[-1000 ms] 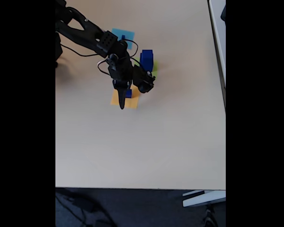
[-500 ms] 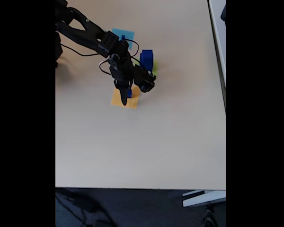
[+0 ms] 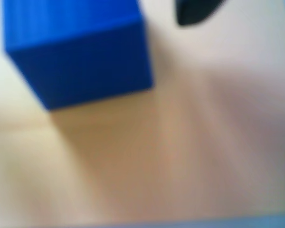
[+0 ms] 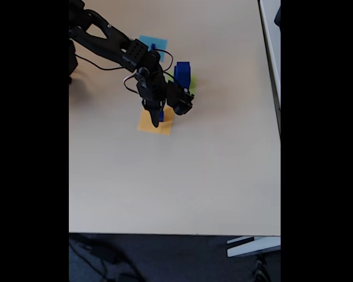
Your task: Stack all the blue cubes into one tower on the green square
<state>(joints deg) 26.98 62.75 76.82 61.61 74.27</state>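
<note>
- Table point(image 4: 182, 182): pale and mostly bare; the work sits in its far-left part in the fixed view.
- Arm point(image 4: 109, 44): reaches in from the top left and bends down over the orange square point(image 4: 148, 124).
- Stack point(image 4: 183, 73): dark-blue cubes stand on the green square point(image 4: 192, 82), just right of the arm. It looks like two cubes, one on the other, though I cannot separate them for certain.
- Light-blue square point(image 4: 148, 41): lies behind the arm with something small and blue on it, too small to identify.
- Small cube point(image 4: 160, 115): sits at the gripper point(image 4: 155, 120), over the orange square. The wrist view shows a cube point(image 3: 80, 52) large and blurred, top left, with one dark fingertip point(image 3: 194, 12) beside it and apart from it.
- Gripper state: the jaws are partly open, not closed on the cube, though I cannot tell whether they are moving; the arm's own body covers them in the fixed view.
- Step in hand, as judged: picking up the small cube for the stack. To do it well, centre the cube between the jaws, close squarely on opposite faces, lift straight up clear of the paper, then approach the stack from above so the wrist does not clip it.
- Hidden: most of the green square under the stack.
</note>
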